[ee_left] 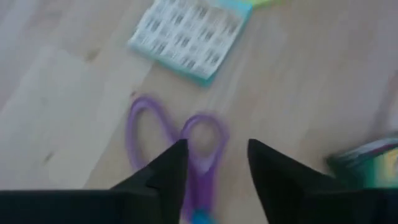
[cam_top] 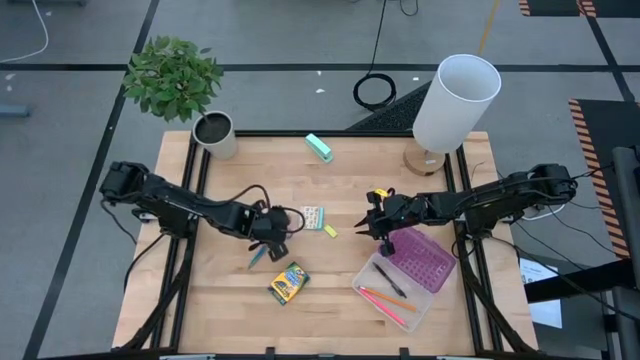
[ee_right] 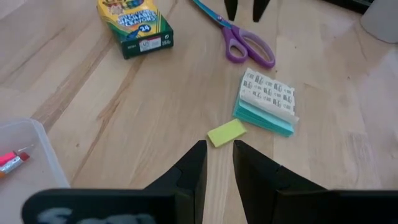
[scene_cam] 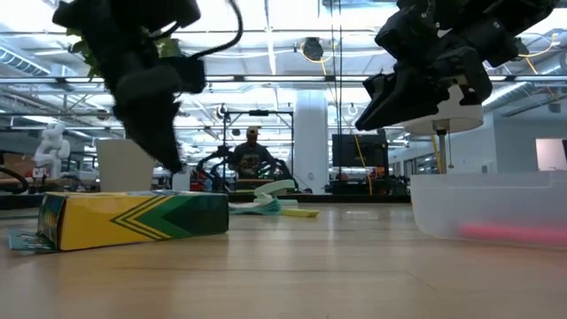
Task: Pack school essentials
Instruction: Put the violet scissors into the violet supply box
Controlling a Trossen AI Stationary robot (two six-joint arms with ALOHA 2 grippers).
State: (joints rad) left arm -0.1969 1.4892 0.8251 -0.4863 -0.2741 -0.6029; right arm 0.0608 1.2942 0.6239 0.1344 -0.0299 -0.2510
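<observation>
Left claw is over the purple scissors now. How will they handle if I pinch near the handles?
The purple-handled scissors lie flat on the wooden table, so the left claw, open above the handle loops, probably gets little height to pinch. Gripped near the handles, the blade end would likely droop. They look rigid and unlikely to roll, though smooth plastic may slip.

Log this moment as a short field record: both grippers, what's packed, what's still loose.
left gripper: open, fingers straddling the purple-handled scissors
right gripper: open, empty, pointing toward the yellow eraser
packed: pens in the clear box
loose on table: crayon box, card pack, scissors, eraser
</observation>
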